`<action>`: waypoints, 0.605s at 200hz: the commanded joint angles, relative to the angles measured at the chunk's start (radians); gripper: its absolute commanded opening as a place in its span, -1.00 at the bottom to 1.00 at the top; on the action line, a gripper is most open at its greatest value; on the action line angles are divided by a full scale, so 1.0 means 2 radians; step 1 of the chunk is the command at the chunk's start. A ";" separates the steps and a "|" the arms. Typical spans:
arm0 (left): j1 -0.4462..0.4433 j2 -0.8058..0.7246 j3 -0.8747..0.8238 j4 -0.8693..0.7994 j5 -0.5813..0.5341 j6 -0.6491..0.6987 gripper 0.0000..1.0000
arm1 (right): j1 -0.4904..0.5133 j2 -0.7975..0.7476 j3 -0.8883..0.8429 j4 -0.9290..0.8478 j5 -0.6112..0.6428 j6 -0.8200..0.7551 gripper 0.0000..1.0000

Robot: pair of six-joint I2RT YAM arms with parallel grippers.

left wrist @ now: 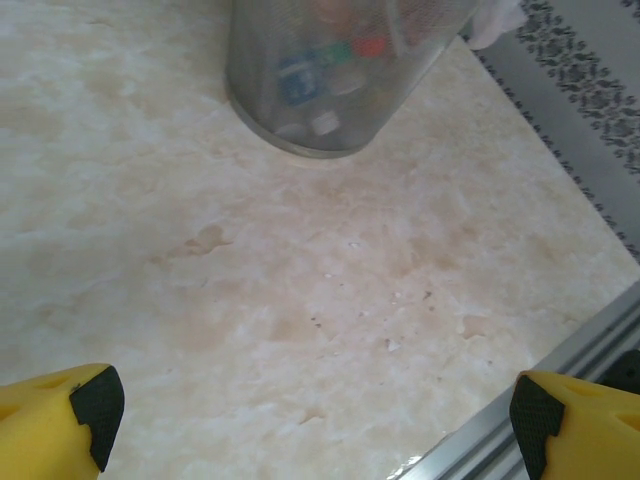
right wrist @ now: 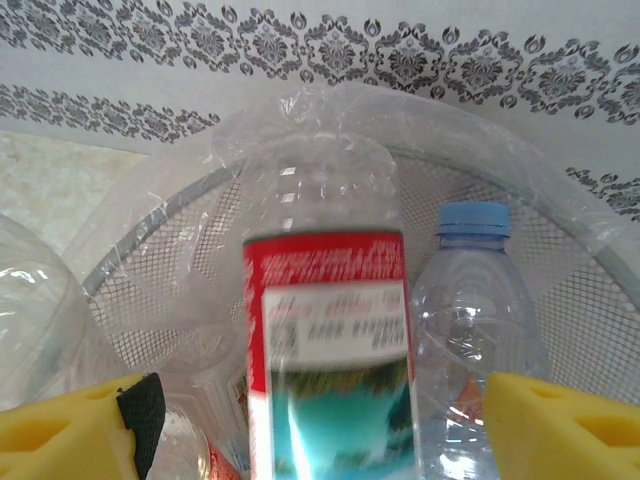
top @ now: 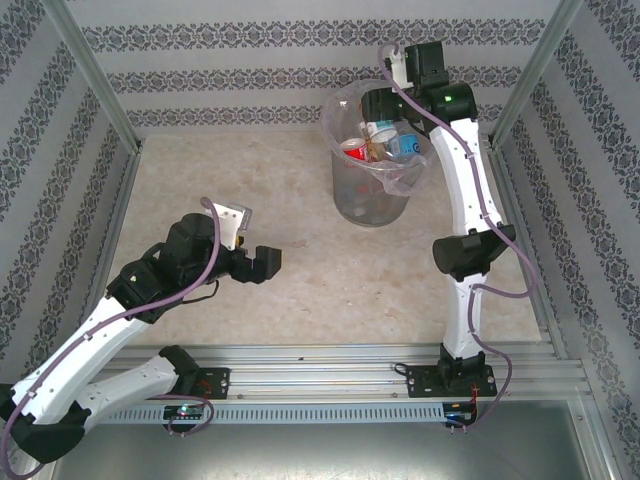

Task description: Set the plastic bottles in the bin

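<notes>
While the left gripper hung wide open and empty over the table, its fingertips cut off at the frame corners, the bin stood further right, its bottles too jumbled to count. Above it the right gripper gaped, gripping nothing. Between its jaws was one blurred red-labelled bottle, flanked by one cut-off clear bottle and one blue-capped bottle.

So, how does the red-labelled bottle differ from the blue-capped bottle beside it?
The red-labelled bottle looks blurred and nearer; the blue-capped bottle is sharp. The red-labelled bottle shows a wide label but no cap; the blue-capped bottle shows its cap. Both are clear plastic and upright.
</notes>
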 commanded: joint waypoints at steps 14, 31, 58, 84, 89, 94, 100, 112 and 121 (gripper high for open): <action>0.000 0.007 0.028 -0.075 -0.070 0.016 1.00 | 0.001 -0.067 -0.014 -0.011 -0.014 0.001 0.69; 0.005 0.020 0.035 -0.103 -0.097 0.016 1.00 | 0.004 -0.102 -0.060 0.003 -0.025 0.002 0.71; 0.021 0.042 0.048 -0.146 -0.137 0.006 1.00 | 0.012 -0.175 -0.162 0.044 -0.035 0.003 0.76; 0.051 0.061 0.050 -0.170 -0.153 0.001 1.00 | 0.018 -0.248 -0.263 0.083 -0.073 0.018 0.82; 0.059 0.066 0.048 -0.173 -0.153 -0.001 1.00 | 0.019 -0.265 -0.288 0.092 -0.082 0.022 0.84; 0.068 0.069 0.047 -0.172 -0.152 -0.002 1.00 | 0.022 -0.281 -0.311 0.104 -0.091 0.026 0.87; 0.079 0.071 0.041 -0.168 -0.148 -0.002 1.00 | 0.024 -0.301 -0.340 0.120 -0.105 0.030 0.91; 0.103 0.076 0.030 -0.159 -0.142 -0.001 1.00 | 0.030 -0.337 -0.395 0.145 -0.137 0.038 0.96; 0.123 0.081 0.023 -0.156 -0.143 0.001 1.00 | 0.033 -0.360 -0.427 0.157 -0.161 0.047 0.96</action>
